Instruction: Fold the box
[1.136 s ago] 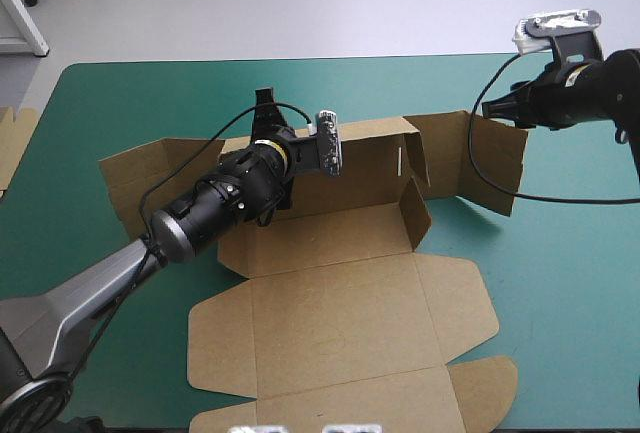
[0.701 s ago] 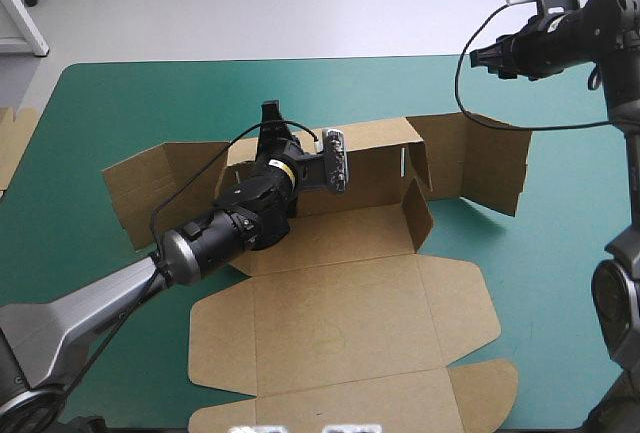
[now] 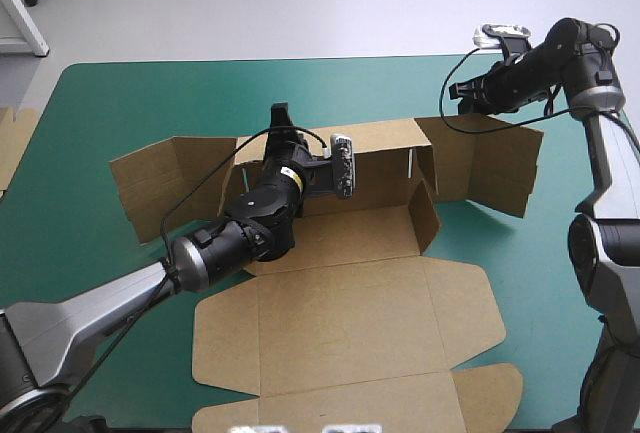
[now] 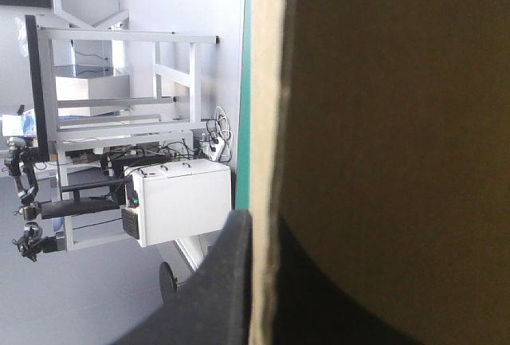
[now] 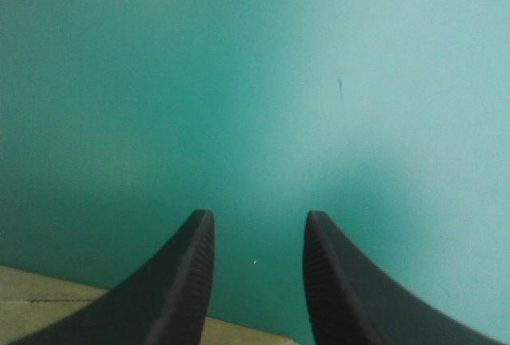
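The brown box [image 3: 340, 323] sits central on the bench [image 3: 110, 93], back wall raised, lid flat toward 6 o'clock. Left jaws pinch that wall (board between them) at 11 o'clock; right jaws, slightly parted, hover at 2 o'clock.

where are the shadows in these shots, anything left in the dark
High view: the cut sheet of brown board box throws a shadow on the teal-green table cover beside its raised right panel. Left wrist view: the board face by the left black-finned claw is in deep shade. Right wrist view: soft shadow on the cover ahead of the open right claw.
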You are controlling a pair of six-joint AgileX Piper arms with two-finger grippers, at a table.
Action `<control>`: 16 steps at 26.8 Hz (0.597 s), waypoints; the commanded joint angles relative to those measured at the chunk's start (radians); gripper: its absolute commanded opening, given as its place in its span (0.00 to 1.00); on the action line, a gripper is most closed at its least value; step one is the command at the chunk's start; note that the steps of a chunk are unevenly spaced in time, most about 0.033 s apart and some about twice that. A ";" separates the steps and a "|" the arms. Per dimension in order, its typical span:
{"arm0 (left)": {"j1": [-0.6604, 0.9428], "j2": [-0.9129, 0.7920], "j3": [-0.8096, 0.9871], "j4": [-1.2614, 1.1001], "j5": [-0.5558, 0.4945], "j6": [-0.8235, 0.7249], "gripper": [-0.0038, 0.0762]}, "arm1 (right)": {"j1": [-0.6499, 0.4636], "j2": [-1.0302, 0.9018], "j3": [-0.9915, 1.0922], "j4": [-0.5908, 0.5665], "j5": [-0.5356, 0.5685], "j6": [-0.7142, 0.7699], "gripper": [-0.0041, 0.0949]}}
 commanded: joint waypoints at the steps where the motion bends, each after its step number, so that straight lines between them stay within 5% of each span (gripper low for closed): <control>1: -0.008 -0.029 0.020 0.120 -0.014 -0.091 0.03 | -0.007 -0.118 0.094 0.072 0.005 -0.060 0.39; 9: -0.008 -0.026 0.058 0.278 -0.035 -0.248 0.03 | -0.007 -0.295 0.328 0.103 -0.014 -0.104 0.39; 16: -0.008 -0.026 0.065 0.322 -0.054 -0.306 0.03 | -0.007 -0.432 0.600 0.222 -0.168 -0.226 0.39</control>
